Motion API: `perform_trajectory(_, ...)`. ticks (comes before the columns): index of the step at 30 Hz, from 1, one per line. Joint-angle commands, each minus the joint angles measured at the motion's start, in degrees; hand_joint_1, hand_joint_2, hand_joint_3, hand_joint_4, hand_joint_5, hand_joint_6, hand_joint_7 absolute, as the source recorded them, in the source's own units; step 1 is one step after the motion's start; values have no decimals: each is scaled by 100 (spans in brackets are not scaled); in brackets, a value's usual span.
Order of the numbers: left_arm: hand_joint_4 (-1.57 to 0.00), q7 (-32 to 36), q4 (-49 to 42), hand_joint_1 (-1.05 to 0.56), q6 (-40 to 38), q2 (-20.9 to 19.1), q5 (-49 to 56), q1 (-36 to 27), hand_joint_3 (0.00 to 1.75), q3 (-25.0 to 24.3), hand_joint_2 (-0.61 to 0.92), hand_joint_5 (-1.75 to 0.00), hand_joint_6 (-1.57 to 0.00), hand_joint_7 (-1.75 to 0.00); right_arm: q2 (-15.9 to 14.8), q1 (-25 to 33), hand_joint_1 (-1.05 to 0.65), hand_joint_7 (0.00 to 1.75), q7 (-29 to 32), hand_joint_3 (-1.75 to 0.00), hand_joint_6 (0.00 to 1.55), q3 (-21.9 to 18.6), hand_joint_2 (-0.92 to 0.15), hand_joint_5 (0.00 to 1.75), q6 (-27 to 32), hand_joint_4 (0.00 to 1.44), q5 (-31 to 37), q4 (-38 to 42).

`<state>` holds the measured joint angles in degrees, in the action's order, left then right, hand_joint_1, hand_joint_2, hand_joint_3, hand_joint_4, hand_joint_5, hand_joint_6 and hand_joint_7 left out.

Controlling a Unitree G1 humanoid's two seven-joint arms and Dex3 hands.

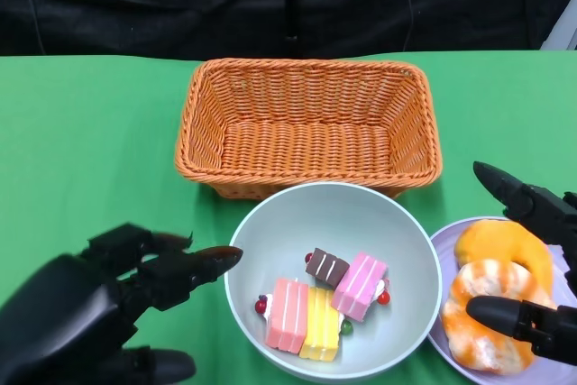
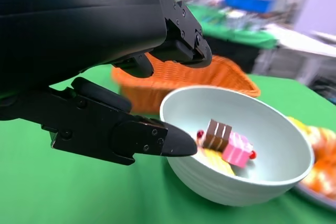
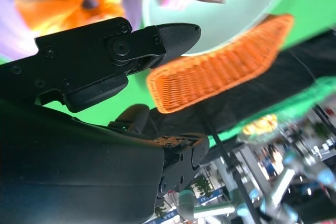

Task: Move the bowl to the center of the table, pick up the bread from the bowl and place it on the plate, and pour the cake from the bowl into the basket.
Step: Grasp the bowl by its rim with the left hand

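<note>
Beside the pale round bowl of block cakes, before the orange wicker basket, the empty, spread left hand nears its rim, the right hand open over bread; a shallow grip could spill cake.

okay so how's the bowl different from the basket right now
The bowl is round, smooth and pale, while the basket is rectangular, woven and orange. The bowl holds small cake pieces; the basket holds nothing. The bowl sits nearer the robot, the basket behind it. Both stand upright on the green table, and neither is gripped by a robot hand.
</note>
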<state>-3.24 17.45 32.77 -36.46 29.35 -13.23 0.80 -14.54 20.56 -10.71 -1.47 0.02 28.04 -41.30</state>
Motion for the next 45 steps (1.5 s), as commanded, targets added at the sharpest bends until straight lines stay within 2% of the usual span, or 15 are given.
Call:
perform_trajectory(1,-19,538,-730,-45,911,-211,684,603,1,7,88,-60,-46,-2,161,212,-45,12,21,-24,28,-136,-92,102,63,15,-383,-351)
perform_trajectory(6,-20,810,-1126,-46,1381,-164,1031,840,0,-21,87,-62,-47,-2,193,282,-44,13,-12,-25,28,-165,-92,104,78,14,-525,-443)
perform_trajectory(8,-21,1495,-1543,-47,1686,-161,2058,1477,0,292,87,-64,-49,-3,334,580,-46,17,-15,-28,26,-171,-92,111,82,10,-798,-753)
perform_trajectory(10,-21,2000,-1824,-48,1849,-177,2692,1836,0,503,87,-68,-51,-3,402,758,-47,23,-35,-29,22,-174,-92,118,91,6,-960,-935)
perform_trajectory(11,-20,2159,-1903,-48,1874,-191,2834,1903,1,564,88,-69,-51,-3,407,796,-47,30,-49,-30,18,-173,-92,121,97,5,-994,-972)
perform_trajectory(12,-19,2301,-1969,-48,1890,-207,2951,1957,1,618,89,-70,-51,-3,407,824,-47,50,-57,-30,8,-173,-92,123,103,3,-1022,-1000)
perform_trajectory(13,-19,2508,-2118,-48,1907,-203,3229,2157,1,805,89,-70,-51,-3,437,946,-47,58,-54,-31,4,-137,-92,124,80,3,-1074,-1102)
perform_trajectory(16,-24,3128,-2607,-48,1962,-156,3807,2686,2,1339,91,-75,-64,-9,541,1169,-50,67,2,-32,0,-20,-92,126,19,4,-1141,-1271)
perform_trajectory(22,-29,4006,-3063,-51,1686,-228,4657,3303,1,2206,90,-81,-67,-10,688,1225,-47,72,117,-34,0,166,-92,128,-23,3,-1113,-1265)
perform_trajectory(27,-32,4432,-3269,-52,1490,-317,4802,3518,0,2606,90,-82,-67,-11,699,1221,-47,74,143,-35,0,198,-92,129,-27,2,-1104,-1252)
perform_trajectory(29,-33,4596,-3656,-52,1381,-181,5078,3821,0,3015,90,-83,-68,-11,739,1215,-47,75,194,-35,0,231,-92,130,7,3,-1055,-1268)
perform_trajectory(34,-34,5293,-4446,-45,1005,59,5510,4348,0,3799,86,-97,-72,-18,763,1207,-46,79,236,-34,0,258,-92,133,28,2,-1062,-1275)
perform_trajectory(45,-56,6233,-6211,-38,709,665,5535,5118,0,5033,85,-125,-97,-38,758,1239,-48,80,269,-33,0,305,-92,135,43,2,-1016,-1306)
